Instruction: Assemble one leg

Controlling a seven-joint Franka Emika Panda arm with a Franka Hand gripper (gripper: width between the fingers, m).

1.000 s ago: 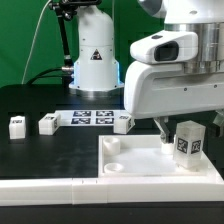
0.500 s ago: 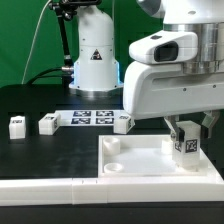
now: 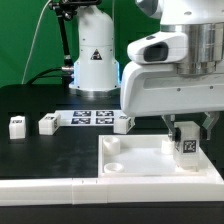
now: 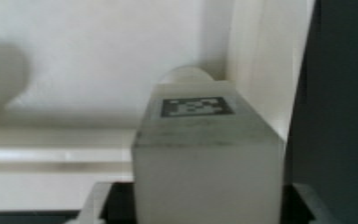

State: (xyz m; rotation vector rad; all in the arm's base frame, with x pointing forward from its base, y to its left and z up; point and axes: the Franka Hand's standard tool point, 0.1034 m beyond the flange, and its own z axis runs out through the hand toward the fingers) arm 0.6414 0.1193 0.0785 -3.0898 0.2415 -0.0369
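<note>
Left of the exterior frame: three spare white blocks stand on the black table. The flat white marker board lies among them.
Lower centre: a large flat white square panel with a round socket at its left corner.
Right: a small white plastic block-shaped leg stands upright on the right part of the panel, its black-and-white tag facing the camera.
Pincer: the gripper of the white arm is narrowed onto the leg, one dark finger on each side.
What changed: a second ago the leg stood free. The fingers have since closed around it, and it has barely shifted.
Meaning: the grasp looks made, and opening the fingers again is probably next.
Wrist view only: the leg fills the gap between the dark pads, with no space either side.
Exterior view only: the sockets, the spare blocks and the leg's upright stance.
</note>
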